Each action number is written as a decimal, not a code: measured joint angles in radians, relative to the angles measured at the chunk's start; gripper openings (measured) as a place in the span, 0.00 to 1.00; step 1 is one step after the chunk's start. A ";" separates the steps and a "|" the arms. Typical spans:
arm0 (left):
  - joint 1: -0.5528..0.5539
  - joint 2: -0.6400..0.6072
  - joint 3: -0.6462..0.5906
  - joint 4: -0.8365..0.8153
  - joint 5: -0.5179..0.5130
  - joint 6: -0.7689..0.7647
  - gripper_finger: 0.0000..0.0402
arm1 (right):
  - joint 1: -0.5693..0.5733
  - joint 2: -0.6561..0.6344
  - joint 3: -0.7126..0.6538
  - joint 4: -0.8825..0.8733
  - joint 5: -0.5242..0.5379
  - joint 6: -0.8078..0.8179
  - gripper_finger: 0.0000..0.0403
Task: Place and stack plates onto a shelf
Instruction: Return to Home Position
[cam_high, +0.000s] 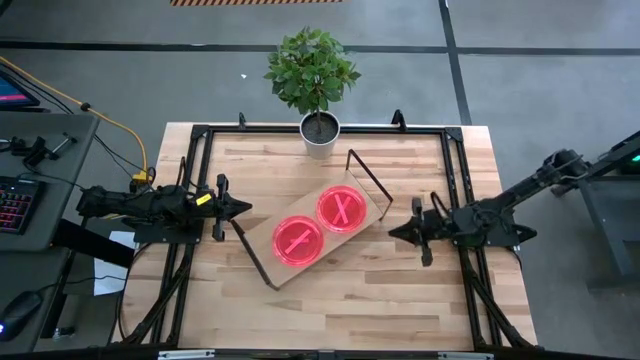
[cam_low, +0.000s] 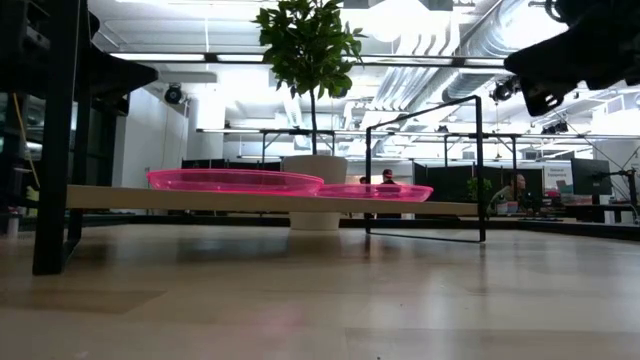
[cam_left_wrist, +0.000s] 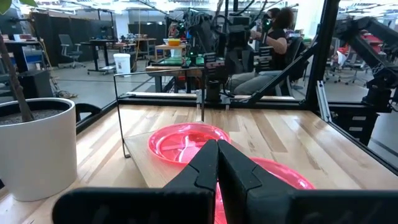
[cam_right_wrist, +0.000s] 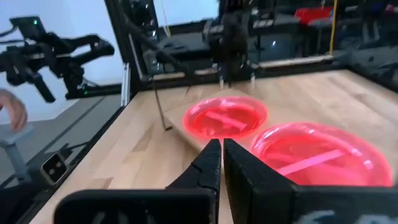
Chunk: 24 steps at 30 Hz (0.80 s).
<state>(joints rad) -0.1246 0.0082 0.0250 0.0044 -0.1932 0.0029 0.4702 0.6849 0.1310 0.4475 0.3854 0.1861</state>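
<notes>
The shelf (cam_high: 376, 207) is set slantwise across the middle of the butcher-block table (cam_high: 400, 300), and its black wire legs are seen at both ends. The plates (cam_high: 298, 241) are found on its board as two pink-red rounds just beside each other, one nearer the left arm and one nearer the potted plant (cam_high: 318, 135). A crossed mark is seen in each from above. How many plates lie in each round cannot be told. In the low view both rounds are shown resting flat on the board, which is raised clear of the tabletop.

The left gripper (cam_high: 243, 208) is held over the table just off the shelf's left end and is pointed toward the plates. Its fingers (cam_left_wrist: 205, 168) are pressed together with nothing between them. The right gripper (cam_high: 393, 232) is held just off the shelf's right end and is likewise pointed at the plates. Its fingers (cam_right_wrist: 210, 163) are drawn together to a hairline slit, and nothing is gripped. Beyond the table a seated person (cam_left_wrist: 273, 43) is seen in the left wrist view.
</notes>
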 joint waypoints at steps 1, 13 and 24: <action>0.000 0.000 0.000 0.000 0.000 0.000 0.00 | -0.016 -0.030 -0.008 -0.006 -0.010 -0.018 0.01; 0.000 0.000 0.000 0.000 0.000 0.000 0.00 | -0.358 -0.359 -0.032 -0.205 -0.300 -0.098 0.00; 0.000 0.000 0.000 0.000 0.000 0.000 0.00 | -0.457 -0.379 -0.121 -0.101 -0.387 -0.158 0.00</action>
<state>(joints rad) -0.1246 0.0085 0.0254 0.0047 -0.1932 0.0032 0.0130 0.3058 0.0095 0.3469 -0.0018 0.0276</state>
